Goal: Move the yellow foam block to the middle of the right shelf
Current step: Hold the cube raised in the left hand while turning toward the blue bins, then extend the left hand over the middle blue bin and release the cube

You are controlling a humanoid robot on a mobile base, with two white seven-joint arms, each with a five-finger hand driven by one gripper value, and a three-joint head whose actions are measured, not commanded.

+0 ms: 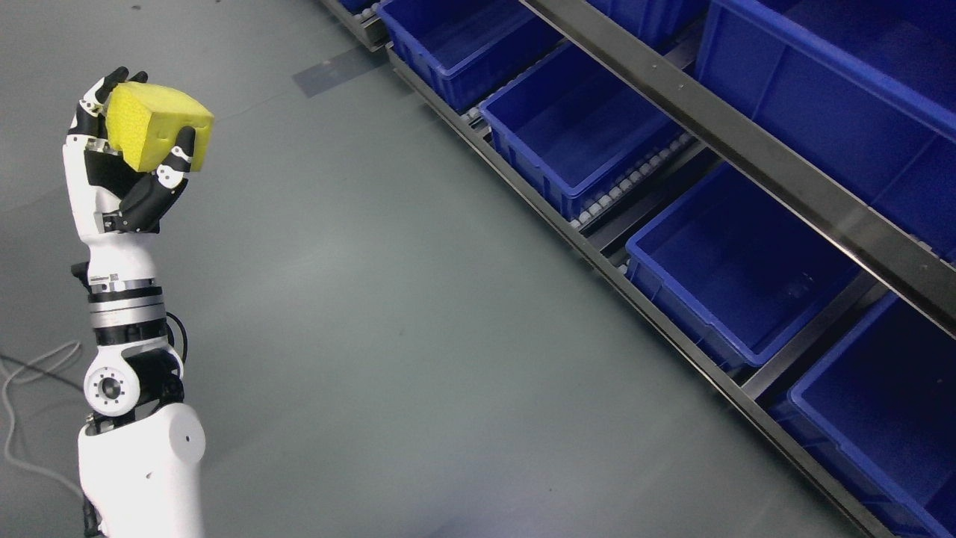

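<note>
While the yellow foam block (159, 137) sits clamped in the left robot hand (131, 161) at the upper left of the frame, the carry step looks to be the one in hand: the block is held up in the air above the grey floor (388, 321), well apart from the shelf (754, 161) that runs down the right side of the frame. Its dark fingers (181, 149) curl over the front and top edges of the block. The next move, as I judge it, calls for a long sweep across to the right, then a lowering into one of the blue bins (736, 273) near the middle of the row. The block is a chunky, bright yellow cube with a pitted, sponge-like face and slightly rounded corners; it seems soft and faintly squeezed. The right arm does not show.
</note>
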